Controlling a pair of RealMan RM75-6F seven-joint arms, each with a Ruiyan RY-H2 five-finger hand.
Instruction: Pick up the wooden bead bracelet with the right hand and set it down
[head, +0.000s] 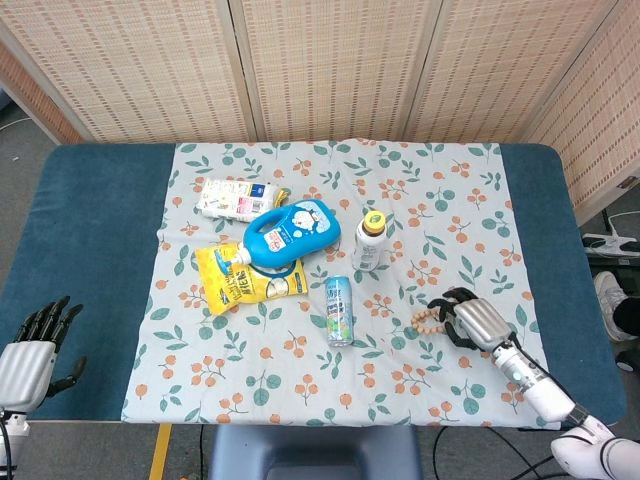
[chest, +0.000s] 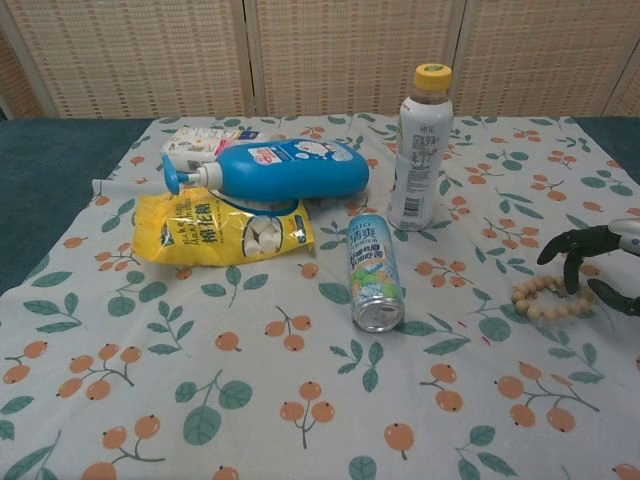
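Note:
The wooden bead bracelet (head: 429, 320) (chest: 550, 298) lies flat on the floral cloth, right of the lying can. My right hand (head: 470, 322) (chest: 592, 262) hovers just to its right, palm down, with its fingers spread and arched over the beads. One dark finger (chest: 572, 274) reaches down into the loop at its far right; no finger visibly pinches the beads. My left hand (head: 30, 348) hovers off the cloth at the table's near left corner, fingers apart and holding nothing; only the head view shows it.
A drink can (head: 339, 310) (chest: 372, 283) lies left of the bracelet. Behind it stands a white bottle with a yellow cap (head: 371, 241) (chest: 420, 148). Farther left lie a blue pump bottle (chest: 280, 169), a yellow snack bag (chest: 224, 229) and a white packet (head: 233, 197).

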